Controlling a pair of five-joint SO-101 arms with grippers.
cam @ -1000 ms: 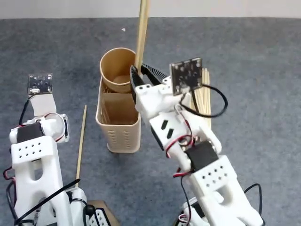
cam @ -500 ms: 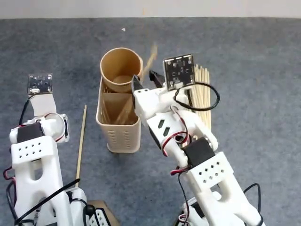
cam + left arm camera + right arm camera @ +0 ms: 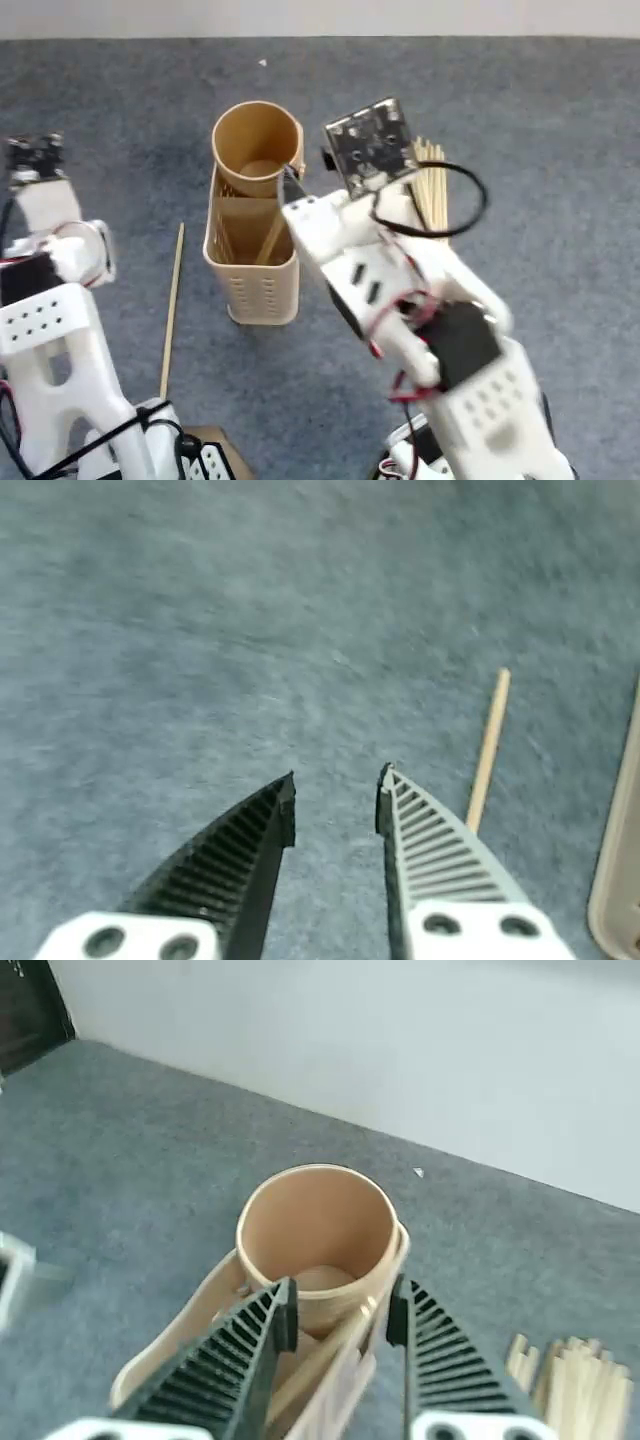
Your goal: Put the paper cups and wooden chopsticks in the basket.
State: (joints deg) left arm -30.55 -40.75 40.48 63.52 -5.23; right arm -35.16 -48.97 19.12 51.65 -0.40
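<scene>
the right hand (image 3: 340, 1310), now released, has dropped its chopstick (image 3: 272, 240) into the basket (image 3: 262, 290) at mid-frame, beside the paper cup (image 3: 257, 150); the left hand (image 3: 335, 800), released too, hovers by a loose chopstick (image 3: 173, 300) not yet collected.

Grey carpet (image 3: 560, 150), pale wall (image 3: 400, 1040) behind

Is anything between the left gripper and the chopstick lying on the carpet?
No, nothing visible. Only bare carpet lies between the open left gripper and the chopstick.
</scene>
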